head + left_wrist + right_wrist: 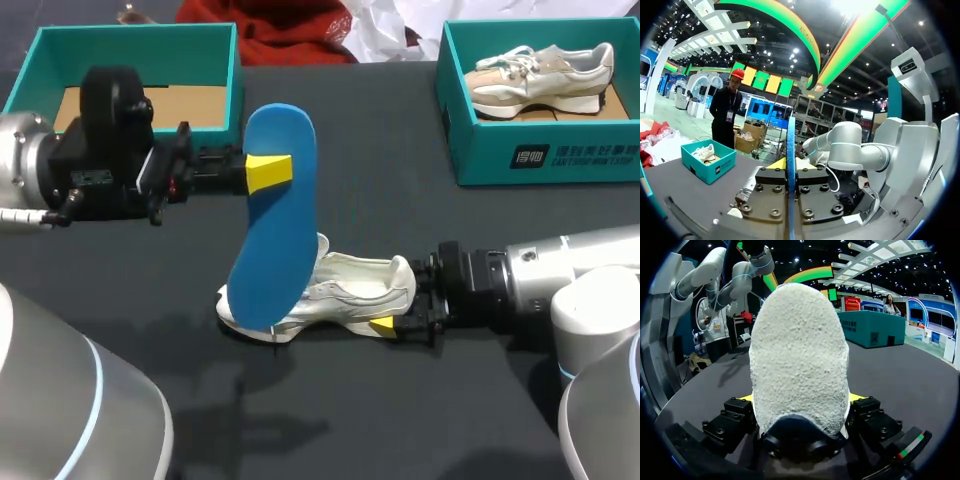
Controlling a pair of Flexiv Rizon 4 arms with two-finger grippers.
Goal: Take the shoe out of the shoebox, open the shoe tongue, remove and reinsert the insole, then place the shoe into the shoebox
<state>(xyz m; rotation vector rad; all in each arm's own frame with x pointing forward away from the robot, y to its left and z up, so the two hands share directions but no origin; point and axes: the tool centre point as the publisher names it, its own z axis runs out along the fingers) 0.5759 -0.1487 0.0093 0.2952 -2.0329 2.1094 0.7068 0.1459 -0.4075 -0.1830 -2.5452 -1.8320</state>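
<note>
A blue insole (272,220) stands nearly upright above the table, its lower end beside the toe of a white shoe (345,292) that stands on its sole. My left gripper (268,172) is shut on the insole's upper part. In the left wrist view the insole (790,150) shows edge-on between the fingers of that gripper (790,167). My right gripper (400,312) is shut on the shoe's heel, one yellow fingertip (382,323) showing below it. In the right wrist view the shoe's pebbled heel (800,355) fills the space between the fingers of the right gripper (800,399).
A teal shoebox (236,90) with a bare cardboard floor stands at the back left. A second teal box (560,155) at the back right holds another pale shoe (540,75). Red cloth (280,30) lies at the far edge.
</note>
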